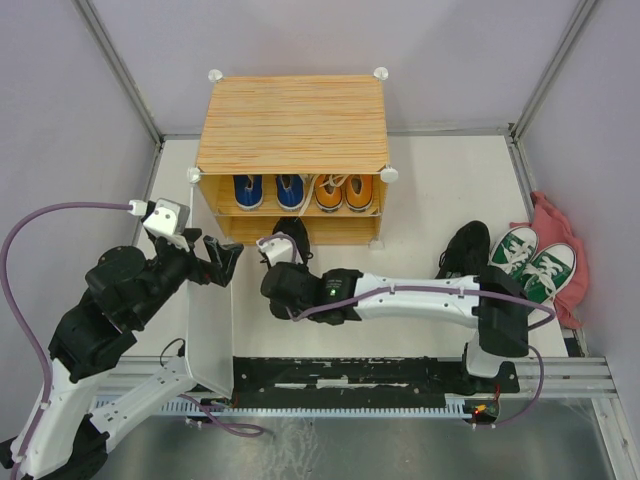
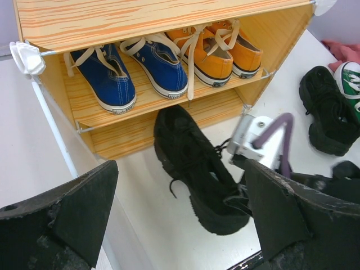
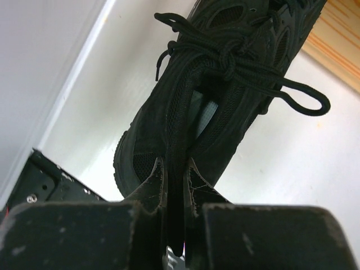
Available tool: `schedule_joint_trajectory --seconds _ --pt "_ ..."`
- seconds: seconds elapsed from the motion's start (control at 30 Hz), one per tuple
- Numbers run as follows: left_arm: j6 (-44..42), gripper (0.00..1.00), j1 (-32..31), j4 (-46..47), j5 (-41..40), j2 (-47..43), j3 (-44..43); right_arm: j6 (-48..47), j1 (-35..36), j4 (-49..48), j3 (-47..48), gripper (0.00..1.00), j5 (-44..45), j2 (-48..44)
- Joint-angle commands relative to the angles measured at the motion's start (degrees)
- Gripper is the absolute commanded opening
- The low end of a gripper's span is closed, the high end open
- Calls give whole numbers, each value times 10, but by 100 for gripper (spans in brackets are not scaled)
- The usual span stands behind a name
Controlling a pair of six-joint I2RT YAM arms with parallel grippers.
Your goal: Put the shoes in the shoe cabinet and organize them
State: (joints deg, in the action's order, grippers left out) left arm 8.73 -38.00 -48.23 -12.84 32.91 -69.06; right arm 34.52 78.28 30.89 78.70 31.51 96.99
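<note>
Right end effector (image 3: 174, 166) pinched tight on black boot (image 3: 151, 134) — boot straight ahead, toe toward shoe cabinet (image 1: 292, 125)

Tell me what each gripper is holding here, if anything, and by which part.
The right gripper pinches the black boot by the rim of its opening. The left gripper is open and holds nothing.

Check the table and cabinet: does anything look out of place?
The green sneakers lie on a pink cloth at the far right, away from the cabinet. A lace from the orange sneakers hangs over the shelf edge.
</note>
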Motion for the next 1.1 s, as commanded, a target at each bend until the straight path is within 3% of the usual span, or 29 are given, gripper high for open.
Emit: schedule_joint_trajectory --seconds 0.0,0.23,0.67,1.07 --pt "16 99 1 7 15 6 -17 -54 -22 -96 69 2 -36 30" --pt "16 99 1 17 24 5 0 -94 -51 -133 119 2 -54 92" --pt "24 100 1 37 26 -6 35 -174 -90 -273 103 2 -27 134" --pt "24 100 1 46 30 0 53 -220 -123 -349 156 2 -35 210"
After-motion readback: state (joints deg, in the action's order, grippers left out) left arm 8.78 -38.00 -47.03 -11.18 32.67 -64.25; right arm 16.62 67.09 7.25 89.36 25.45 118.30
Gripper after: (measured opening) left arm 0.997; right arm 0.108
